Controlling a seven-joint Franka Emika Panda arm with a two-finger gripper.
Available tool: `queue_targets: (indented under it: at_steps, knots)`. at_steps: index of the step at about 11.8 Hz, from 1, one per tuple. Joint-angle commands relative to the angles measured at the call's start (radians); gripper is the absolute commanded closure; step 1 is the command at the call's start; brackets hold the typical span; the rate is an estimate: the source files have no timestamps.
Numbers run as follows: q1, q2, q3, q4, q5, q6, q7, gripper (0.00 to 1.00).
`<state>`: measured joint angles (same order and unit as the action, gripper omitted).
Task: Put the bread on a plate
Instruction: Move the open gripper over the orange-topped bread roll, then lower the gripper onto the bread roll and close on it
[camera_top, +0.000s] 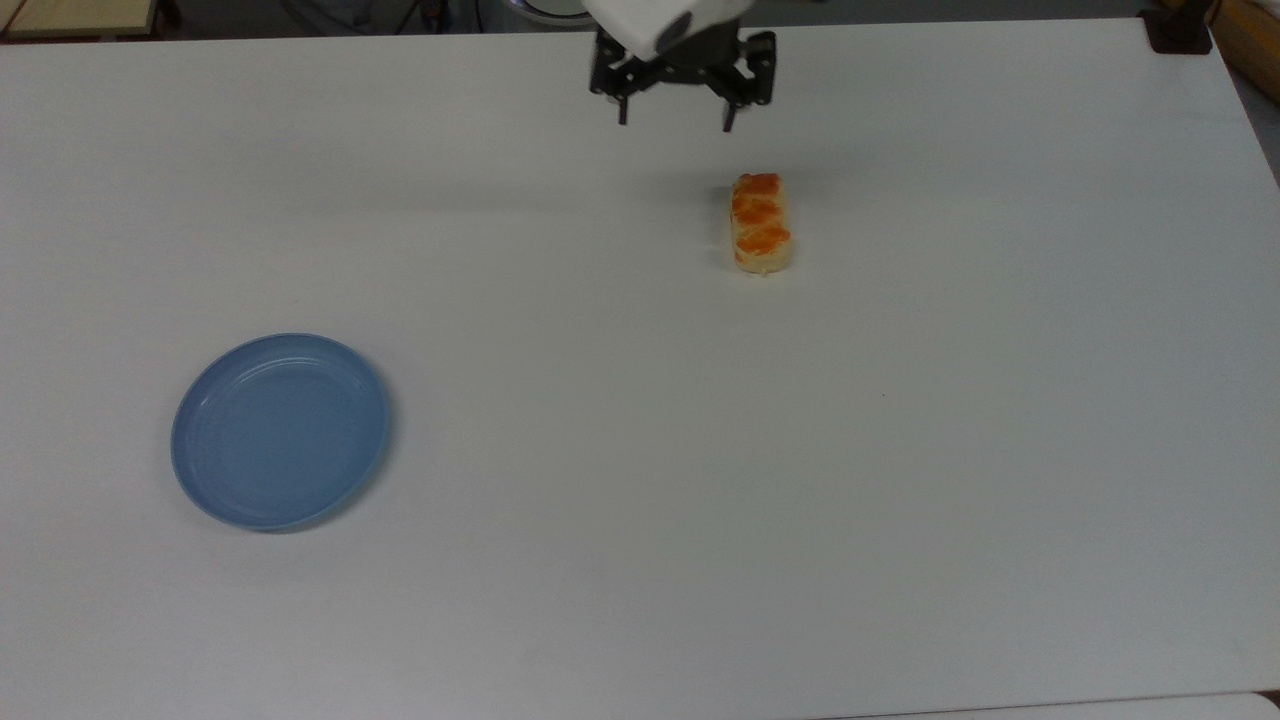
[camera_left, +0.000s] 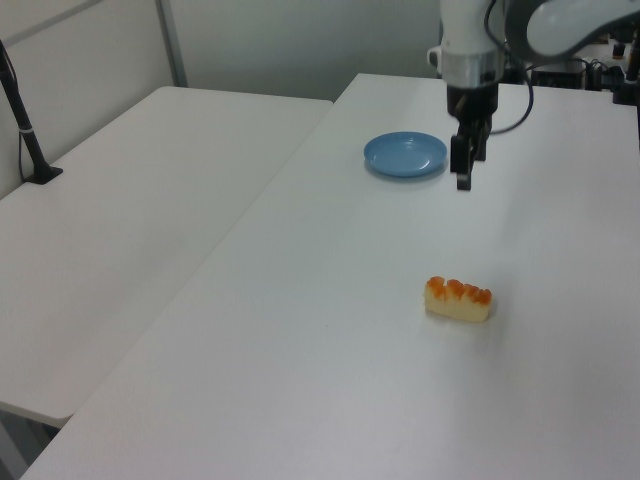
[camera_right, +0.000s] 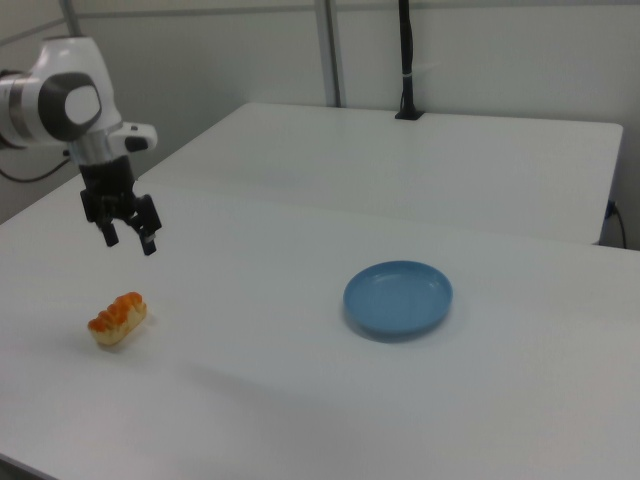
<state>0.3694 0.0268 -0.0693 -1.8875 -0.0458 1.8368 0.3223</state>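
The bread (camera_top: 762, 223) lies flat on the white table (camera_top: 640, 500), its long axis running 12 to 6 o'clock in the top view, orange-brown patches facing up. It sits at about 1 o'clock from the middle of the top view. In the left view the bread (camera_left: 459, 299) is toward 4 o'clock of the picture, and in the right view (camera_right: 118, 317) it is far out at 8 o'clock.

The plate (camera_top: 280, 430) is blue, round and bare, resting at roughly 8 o'clock in the top view, well apart from the bread. In the left view the plate (camera_left: 405, 154) is up near 1 o'clock, and in the right view (camera_right: 398, 298) it sits just past the middle toward 4 o'clock.

The gripper (camera_top: 676, 116) hangs in the air above the table with its two black fingers spread wide and nothing between them. In the top view it is at about 11 o'clock from the bread, near it but not touching. In the left view the gripper (camera_left: 464, 172) shows just beside the plate's 4 o'clock edge, and in the right view (camera_right: 128, 239) it hovers at 12 o'clock over the bread, clear of it
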Motion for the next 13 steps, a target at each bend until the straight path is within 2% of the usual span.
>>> queue_targets:
  at_steps: [1,5,13]
  knots:
    - [0.061,0.060,0.003,-0.036,-0.002,0.080,0.072,0.00]
    - [0.124,0.168,0.002,-0.036,-0.032,0.160,0.162,0.00]
    - [0.177,0.289,0.003,-0.035,-0.034,0.268,0.207,0.00]
